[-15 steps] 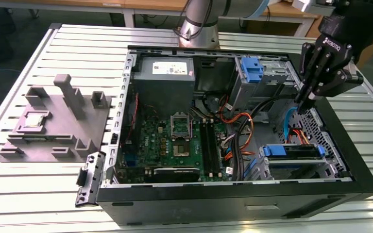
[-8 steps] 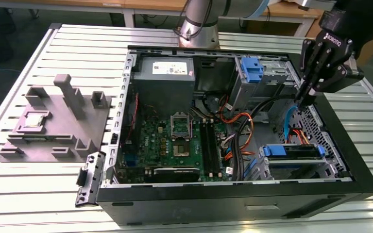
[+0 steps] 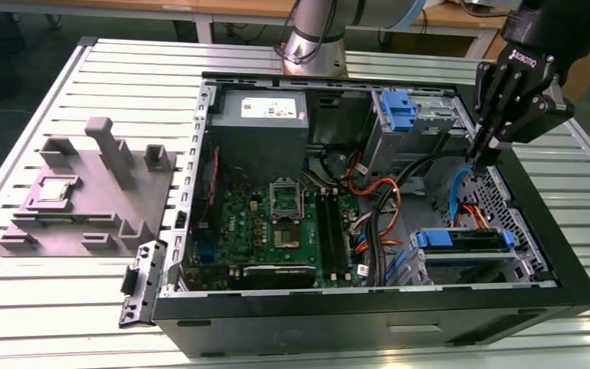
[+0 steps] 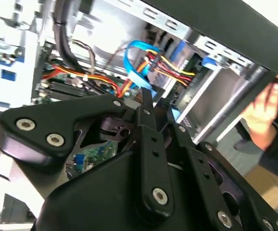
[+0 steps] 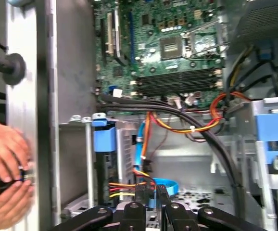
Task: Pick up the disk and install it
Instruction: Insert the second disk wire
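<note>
Bench (image 3: pixel 70 307): one, slatted metal. One open PC case (image 3: pixel 377 307) lies on it, with one grey fixture (image 3: pixel 90 192) beside it on the exterior view's left.

Disk (image 3: pixel 459 240): one, seated in the drive cage at the case's corner nearest the exterior view's right. Its blue end faces out of the case's open side. The body is mostly buried in the cage, so I cannot tell its long axis. Red, yellow and orange cables (image 5: pixel 124 185) run right beside it.

One bare blue bracket (image 3: pixel 398 108) sits in the other bay.

Hand (image 3: pixel 479 157): fingers slightly open, gripping nothing, hanging by the case's end wall on the exterior view's right, behind the disk's cage.

Two person's hands (image 5: pixel 4 168) at the case's outer wall.
</note>
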Action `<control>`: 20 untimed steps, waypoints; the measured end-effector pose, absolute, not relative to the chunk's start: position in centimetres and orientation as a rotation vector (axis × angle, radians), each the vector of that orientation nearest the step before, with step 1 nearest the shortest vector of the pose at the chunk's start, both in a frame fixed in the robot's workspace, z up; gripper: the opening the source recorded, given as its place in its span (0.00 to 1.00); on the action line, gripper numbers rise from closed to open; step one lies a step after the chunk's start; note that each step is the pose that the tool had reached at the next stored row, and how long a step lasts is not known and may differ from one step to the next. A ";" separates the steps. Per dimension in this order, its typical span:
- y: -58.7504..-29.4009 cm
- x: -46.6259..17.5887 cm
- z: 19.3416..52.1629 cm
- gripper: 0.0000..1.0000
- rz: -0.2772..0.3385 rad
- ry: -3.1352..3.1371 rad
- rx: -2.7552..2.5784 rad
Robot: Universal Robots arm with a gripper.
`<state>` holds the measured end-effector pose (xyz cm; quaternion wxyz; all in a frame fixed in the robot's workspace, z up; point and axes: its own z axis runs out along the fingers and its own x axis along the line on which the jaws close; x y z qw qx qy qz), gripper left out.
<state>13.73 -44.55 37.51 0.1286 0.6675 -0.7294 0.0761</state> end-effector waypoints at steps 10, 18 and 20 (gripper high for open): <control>-44.4 13.7 36.1 0.24 0.241 -2.116 1.925; -44.4 13.7 35.9 0.16 0.275 -2.100 1.907; -44.4 13.7 35.9 0.11 0.275 -2.100 1.907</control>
